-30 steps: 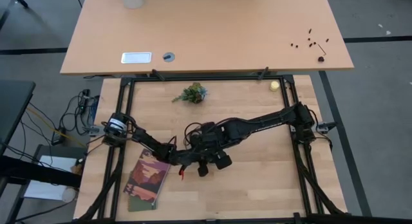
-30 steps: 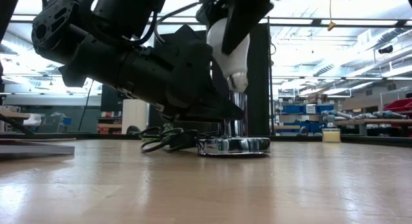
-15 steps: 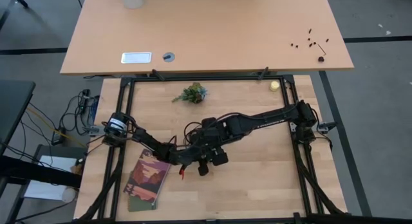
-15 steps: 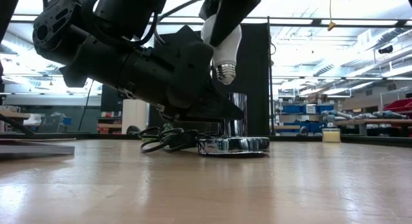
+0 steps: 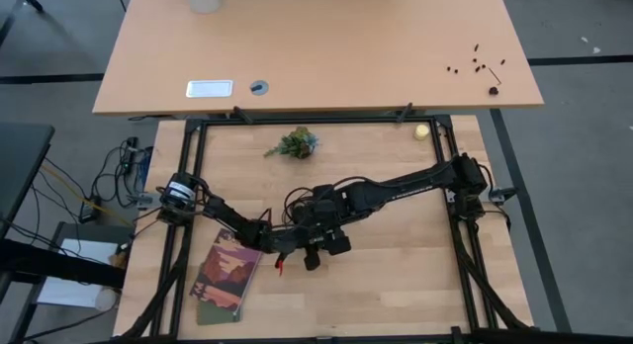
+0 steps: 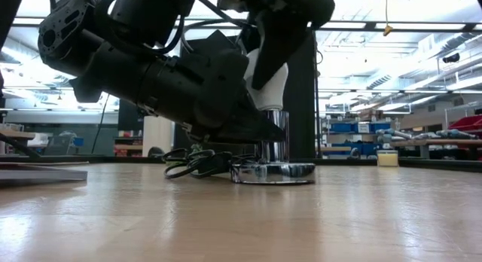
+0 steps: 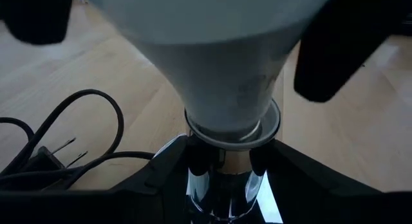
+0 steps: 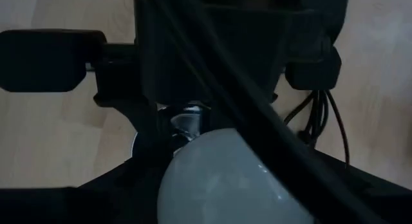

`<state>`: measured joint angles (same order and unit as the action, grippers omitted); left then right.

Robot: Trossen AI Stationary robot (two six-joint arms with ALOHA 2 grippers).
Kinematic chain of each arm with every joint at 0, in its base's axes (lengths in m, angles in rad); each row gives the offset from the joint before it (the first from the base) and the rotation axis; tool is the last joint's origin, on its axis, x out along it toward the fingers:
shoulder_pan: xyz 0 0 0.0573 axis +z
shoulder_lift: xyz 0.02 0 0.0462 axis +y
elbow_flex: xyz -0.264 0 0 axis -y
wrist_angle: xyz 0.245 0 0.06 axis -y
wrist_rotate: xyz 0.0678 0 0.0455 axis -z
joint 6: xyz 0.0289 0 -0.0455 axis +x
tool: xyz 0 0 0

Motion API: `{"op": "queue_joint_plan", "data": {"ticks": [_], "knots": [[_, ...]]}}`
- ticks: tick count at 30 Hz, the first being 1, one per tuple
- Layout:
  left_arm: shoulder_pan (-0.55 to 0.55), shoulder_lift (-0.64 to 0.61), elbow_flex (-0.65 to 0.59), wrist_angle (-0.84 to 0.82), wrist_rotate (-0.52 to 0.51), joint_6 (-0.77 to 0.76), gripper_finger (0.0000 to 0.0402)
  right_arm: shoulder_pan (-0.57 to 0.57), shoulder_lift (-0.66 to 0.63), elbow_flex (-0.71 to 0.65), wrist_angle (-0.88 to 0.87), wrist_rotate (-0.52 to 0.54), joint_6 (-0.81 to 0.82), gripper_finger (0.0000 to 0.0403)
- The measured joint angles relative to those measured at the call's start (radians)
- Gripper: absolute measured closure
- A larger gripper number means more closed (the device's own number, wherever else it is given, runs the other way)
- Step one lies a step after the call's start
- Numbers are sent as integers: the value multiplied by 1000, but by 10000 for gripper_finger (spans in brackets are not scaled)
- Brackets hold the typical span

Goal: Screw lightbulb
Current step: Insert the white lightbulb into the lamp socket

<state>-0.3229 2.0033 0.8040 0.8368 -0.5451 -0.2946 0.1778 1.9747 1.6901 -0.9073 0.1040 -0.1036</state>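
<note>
currently my right gripper (image 6: 265, 66) clamps the lightbulb (image 6: 267, 85), my left gripper (image 7: 222, 179) the socket (image 6: 273, 135); tilted entry risks cross-threading.

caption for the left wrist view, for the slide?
Left end effector clamps the chrome socket post while the lightbulb sits base-down in its mouth.

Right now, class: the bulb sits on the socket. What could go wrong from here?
The lightbulb leans slightly in the right gripper, so its threads may cross in the chrome socket. The left gripper holds only the socket's stem, so twisting might spin the base or snag the black cord.
</note>
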Motion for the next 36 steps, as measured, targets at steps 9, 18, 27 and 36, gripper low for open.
{"op": "queue_joint_plan", "data": {"ticks": [9, 18, 27, 36], "knots": [[2, 0, 0, 3, -3, -20, 213, 43, -81, -135, 95, 72, 26, 119], [3, 0, 0, 11, -3, -18, 213, 91, -87, -171, 135, 117, -122, 119], [0, 0, 0, 17, -1, -4, 213, 46, -76, -125, 101, -13, -96, 119], [0, 0, 0, 9, -7, -4, 213, 53, -64, -121, 95, 12, 31, 119]]}}
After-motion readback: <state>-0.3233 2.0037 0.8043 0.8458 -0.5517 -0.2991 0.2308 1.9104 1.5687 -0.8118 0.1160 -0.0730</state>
